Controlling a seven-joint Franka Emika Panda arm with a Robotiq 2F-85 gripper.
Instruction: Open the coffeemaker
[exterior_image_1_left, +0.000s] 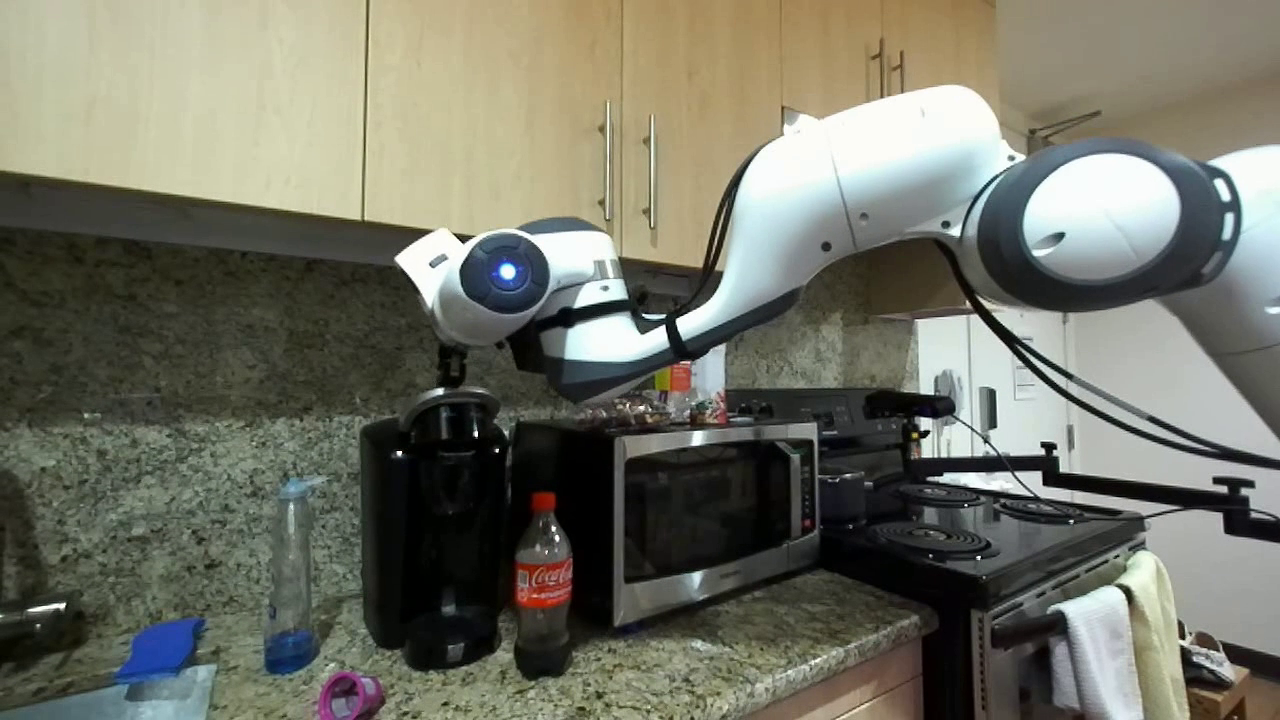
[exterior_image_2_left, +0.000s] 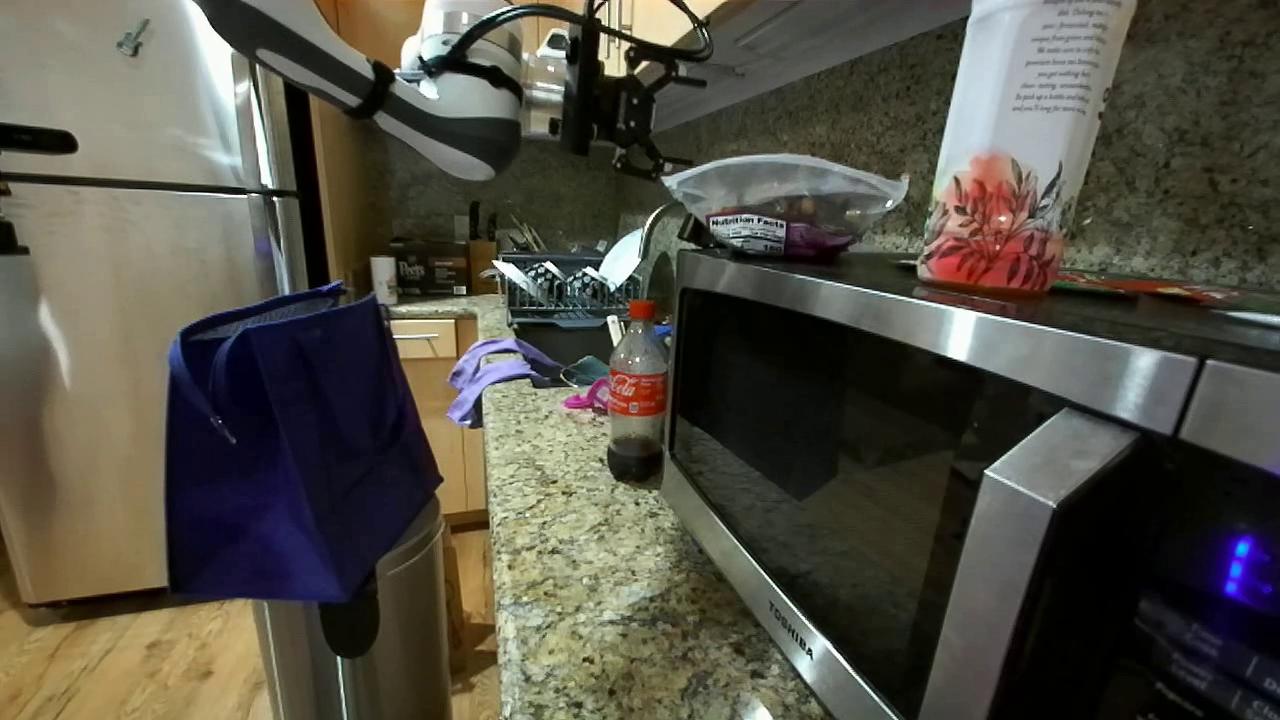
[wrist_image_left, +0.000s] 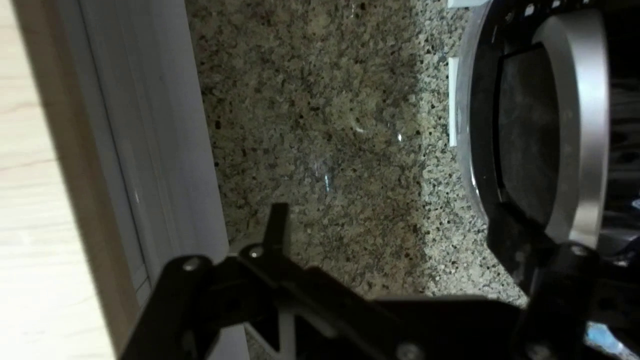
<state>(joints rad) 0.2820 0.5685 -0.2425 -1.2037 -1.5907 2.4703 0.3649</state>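
Coffeemaker (exterior_image_1_left: 455, 550) upright on the granite counter (exterior_image_1_left: 690, 655). My gripper (wrist_image_left: 387, 215) is at its top, fingers (wrist_image_left: 276, 227) spread wide, nothing between them. Wrist view: one finger overlaps the end of its silver rim (wrist_image_left: 592, 120); can't tell if touching. Cola bottle (exterior_image_1_left: 543, 585) and microwave (exterior_image_1_left: 705, 505) just beside, blue-liquid bottle (exterior_image_1_left: 290, 590) other side.

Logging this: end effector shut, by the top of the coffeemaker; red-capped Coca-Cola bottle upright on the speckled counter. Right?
One fix: the end effector is open, not shut. The wrist view shows its fingers spread wide apart. It is by the top of the coffeemaker, and the red-capped Coca-Cola bottle is upright on the speckled counter, as you say.
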